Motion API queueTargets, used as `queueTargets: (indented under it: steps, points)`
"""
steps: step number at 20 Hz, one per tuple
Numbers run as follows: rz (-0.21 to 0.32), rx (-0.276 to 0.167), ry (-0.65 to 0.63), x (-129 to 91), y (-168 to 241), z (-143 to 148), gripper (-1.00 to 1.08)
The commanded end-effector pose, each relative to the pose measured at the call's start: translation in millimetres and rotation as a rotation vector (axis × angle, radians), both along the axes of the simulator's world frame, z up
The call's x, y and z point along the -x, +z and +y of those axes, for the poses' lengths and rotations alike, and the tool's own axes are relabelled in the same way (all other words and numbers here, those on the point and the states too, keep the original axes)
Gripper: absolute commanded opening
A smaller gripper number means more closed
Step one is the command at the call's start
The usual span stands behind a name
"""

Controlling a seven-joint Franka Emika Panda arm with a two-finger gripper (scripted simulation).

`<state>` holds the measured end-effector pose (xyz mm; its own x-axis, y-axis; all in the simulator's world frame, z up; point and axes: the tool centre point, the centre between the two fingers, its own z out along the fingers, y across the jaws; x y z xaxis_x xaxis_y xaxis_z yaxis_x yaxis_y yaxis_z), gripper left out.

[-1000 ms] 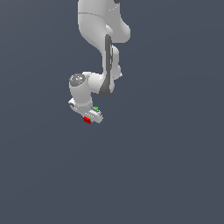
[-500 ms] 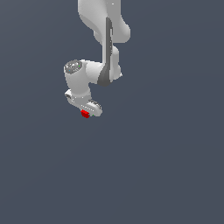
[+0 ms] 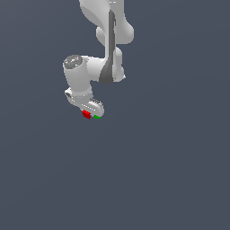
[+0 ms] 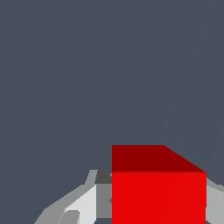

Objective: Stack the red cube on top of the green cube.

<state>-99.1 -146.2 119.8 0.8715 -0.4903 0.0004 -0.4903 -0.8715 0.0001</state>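
Red cube (image 4: 158,192) clamped in the gripper (image 3: 88,112), gray fingers (image 4: 81,205) on both its sides. Green cube (image 3: 97,117) peeks out just beside the red cube, toward the exterior view's right; contact unclear. Bare gray background beyond the cubes and gripper.

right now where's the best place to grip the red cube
By two opposite flat side faces of the red cube, coming straight down from above. The gripper already sits on it like that, fingers flanking it, the green cube just beside.
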Motion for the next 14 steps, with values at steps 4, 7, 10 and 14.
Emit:
queueTargets:
  steps: [4,7,10,14]
  points:
    - [0.0,0.0,0.0,1.5,-1.4,1.0,-1.0]
    - [0.0,0.0,0.0,6.4,-5.2,3.3,-1.0]
    - [0.0,0.0,0.0,14.8,-11.7,7.1,-1.0]
    - [0.0,0.0,0.0,31.6,-24.7,14.9,-1.0]
